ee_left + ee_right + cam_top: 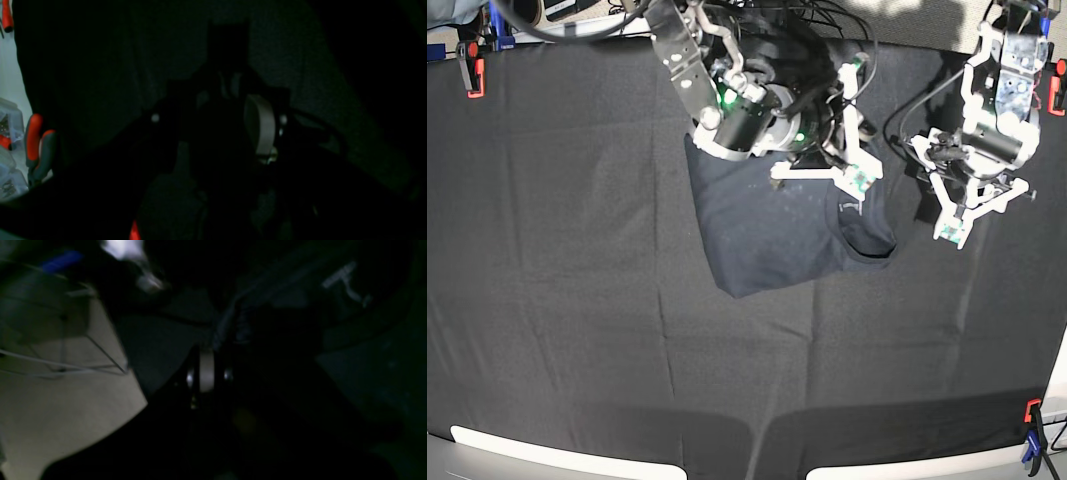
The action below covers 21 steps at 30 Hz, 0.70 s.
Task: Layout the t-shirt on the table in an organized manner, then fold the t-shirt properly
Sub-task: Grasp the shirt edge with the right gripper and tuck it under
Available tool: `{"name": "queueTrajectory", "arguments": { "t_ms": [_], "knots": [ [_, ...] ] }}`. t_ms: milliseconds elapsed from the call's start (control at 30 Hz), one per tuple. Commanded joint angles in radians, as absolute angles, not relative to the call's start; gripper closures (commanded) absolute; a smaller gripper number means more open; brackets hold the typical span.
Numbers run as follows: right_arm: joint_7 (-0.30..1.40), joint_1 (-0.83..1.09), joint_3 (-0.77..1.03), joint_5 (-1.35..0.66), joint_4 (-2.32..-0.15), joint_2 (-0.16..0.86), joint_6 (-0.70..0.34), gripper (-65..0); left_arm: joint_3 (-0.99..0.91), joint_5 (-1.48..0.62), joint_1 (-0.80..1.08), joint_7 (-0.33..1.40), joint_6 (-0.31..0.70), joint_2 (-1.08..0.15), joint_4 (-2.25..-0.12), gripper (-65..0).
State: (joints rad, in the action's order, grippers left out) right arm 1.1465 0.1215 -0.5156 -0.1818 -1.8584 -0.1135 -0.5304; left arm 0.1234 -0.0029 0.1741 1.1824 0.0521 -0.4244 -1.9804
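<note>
Right gripper (pixel 852 165), a white angular frame with green-lit boards on a black and silver wrist, sits at upper centre of the base view, raised well above the table at the upper edge of the t-shirt (pixel 772 225); its jaws are shut, but whether they hold the cloth cannot be told. In the right wrist view much is dark and blurred, with a pale floor at the left, a white label at the upper right and dim folds of fabric to make out.

Left gripper (pixel 972 205) stands at the upper right of the base view, its two white fingers spread apart over bare black cloth, just beside the shirt's right edge, with nothing between them. The left wrist view is almost black, showing a grey band on the tool and orange-handled clamps (pixel 38 146) at the left edge.

Thin and smooth, the t-shirt is a dark navy-charcoal, bunched into a rough tapering shape that narrows toward the lower centre, with its ribbed collar (pixel 867 245) curving at the right side and a small white label (pixel 849 207) above it. It lies in the upper middle of the table (pixel 577 330), whose matte black cover is creased in long lines
</note>
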Motion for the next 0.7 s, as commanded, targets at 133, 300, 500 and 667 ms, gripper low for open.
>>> {"name": "queueTrajectory", "arguments": {
  "t_ms": [133, 300, 500, 667],
  "knots": [
    [1.126, 0.108, -0.517, -0.19, -1.872, -0.125, -0.545, -12.6, 0.119, 0.006, 0.163, 1.172, 0.041, -0.432, -1.998, -28.6],
    [0.997, 0.105, -0.517, -0.19, -1.872, -0.125, -0.545, -29.6, 0.119, 0.006, 0.163, 1.166, 0.041, -0.432, -1.998, -28.6],
    [0.793, 0.028, -0.517, -0.189, -1.874, -0.125, -0.545, -29.6, 0.119, 0.006, 0.163, 1.121, 0.041, -0.433, -1.998, -28.6],
    [0.735, -0.094, -0.516, -0.132, -1.874, -0.125, -0.542, -29.5, 0.119, -0.046, 0.163, 0.877, 0.045, -0.433, -1.998, -28.6]
  ]
}}
